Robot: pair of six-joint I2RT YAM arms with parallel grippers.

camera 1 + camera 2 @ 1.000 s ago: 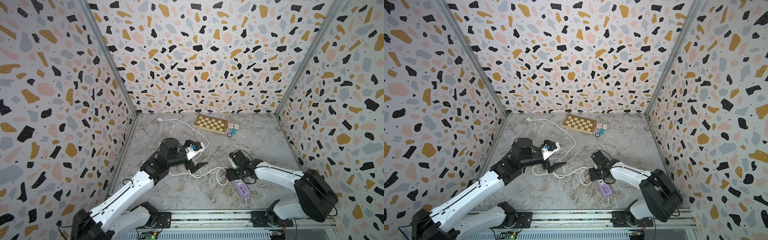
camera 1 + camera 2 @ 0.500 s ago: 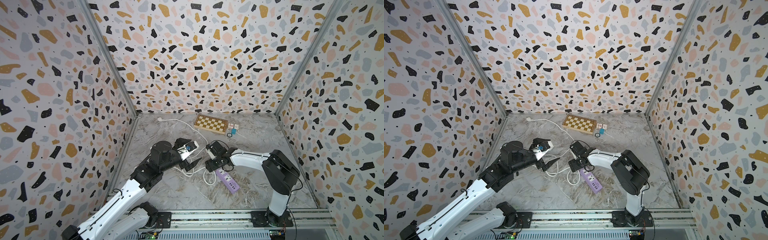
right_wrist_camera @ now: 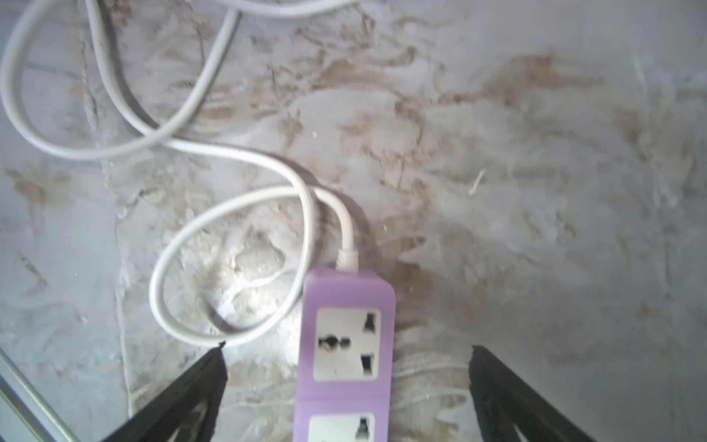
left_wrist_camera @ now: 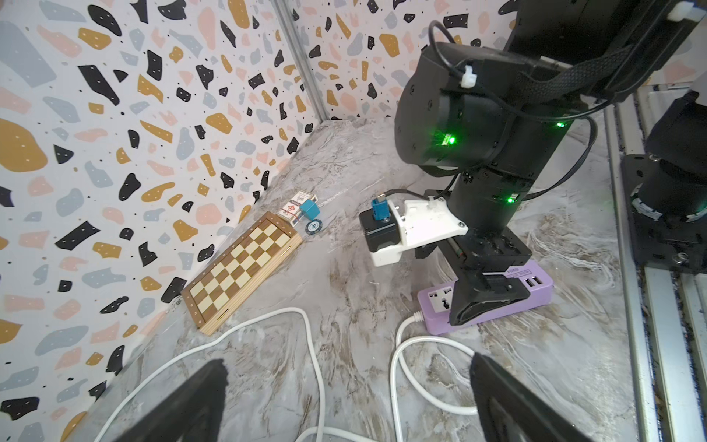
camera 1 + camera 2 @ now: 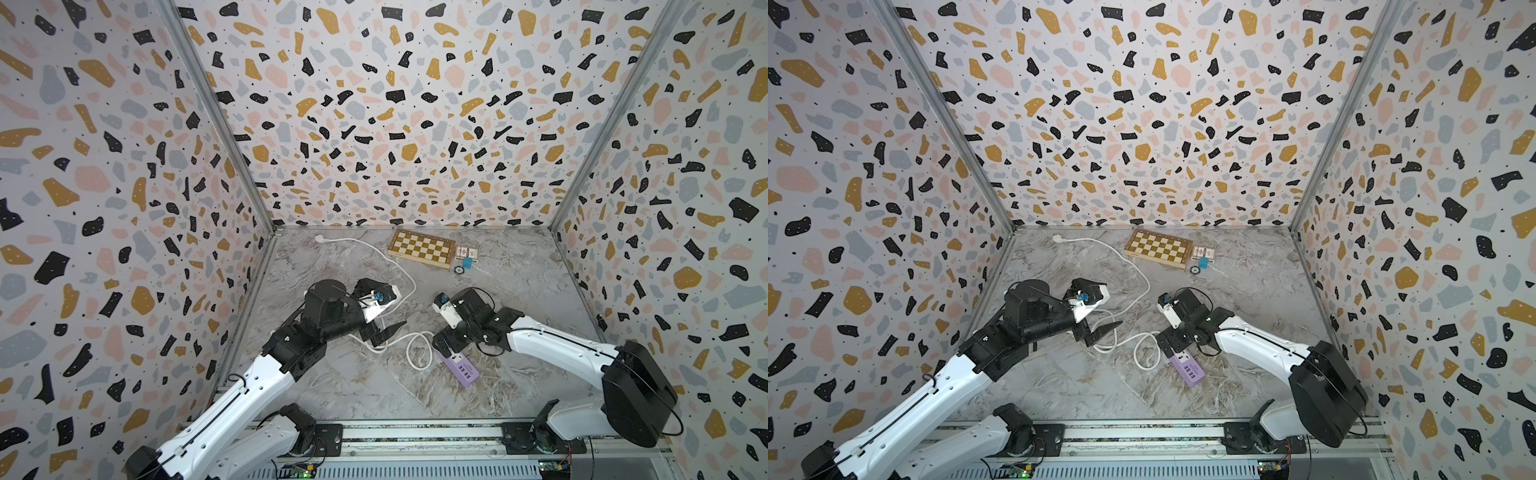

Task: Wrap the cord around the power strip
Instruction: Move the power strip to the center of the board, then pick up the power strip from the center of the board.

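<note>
Right fingers [image 3: 191, 394]: spread wide, one on each side of the power strip [image 3: 344, 291], and neither touches it. I hold nothing on this side.
Why there: I judge they straddle the socket end so that I can clamp the bar across its width and steady or turn it while the cord goes round.
Left fingers [image 4: 183, 405]: also spread and empty, hanging over slack cord [image 3: 156, 287] that runs between them. The tips are well clear of the table [image 5: 519, 291].
Why there: my guess is that this arm is placed to pick up the slack and feed it toward the bar.
Power strip, place: it lies flat on the table near the front middle, directly under my right wrist, sockets facing up.
Power strip, look: a lavender bar with two white socket faces and a row of small dark ports at the end away from the cord.
Cord, near end: white, leaving the strip's short end through a white collar and curling at once into a small loop that crosses itself just beside the bar.
Cord, far run: loose bends lead toward my left arm, then one long sweep reaches the plug [image 5: 319, 238] in the back left corner.
Wrap: no turn of cord lies around the bar. As I read it, the winding has not begun.
Further out: a checkered board [image 5: 422, 248] and a small card box [image 5: 466, 252] sit by the back wall, well apart from the strip.
</note>
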